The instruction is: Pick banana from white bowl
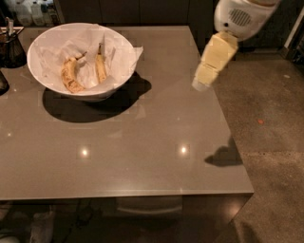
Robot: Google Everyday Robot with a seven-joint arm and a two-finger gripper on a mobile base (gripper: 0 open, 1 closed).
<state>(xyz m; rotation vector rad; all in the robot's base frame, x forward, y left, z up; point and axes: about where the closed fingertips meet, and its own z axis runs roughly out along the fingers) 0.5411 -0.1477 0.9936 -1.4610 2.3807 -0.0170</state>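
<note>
The banana [100, 67] is seen beside a thicker banana [69, 77] in the paper-lined white bowl [33, 60], well apart from the gripper [202, 82] raised over the table [142, 161] edge, its state not discernible.

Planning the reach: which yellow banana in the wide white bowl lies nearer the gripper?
The slim, nearly straight banana with the long dark stem; it lies right of the thicker curved banana, toward the gripper near the table's right edge.

A glossy grey table [142, 142] carries a dark holder [10, 47] at its far left. A thick banana [69, 77], curved, lies on crumpled paper [85, 71]. Bottles [33, 12] stand behind. A shadow [223, 155] falls near the table's right edge, below the pincer [199, 85].
</note>
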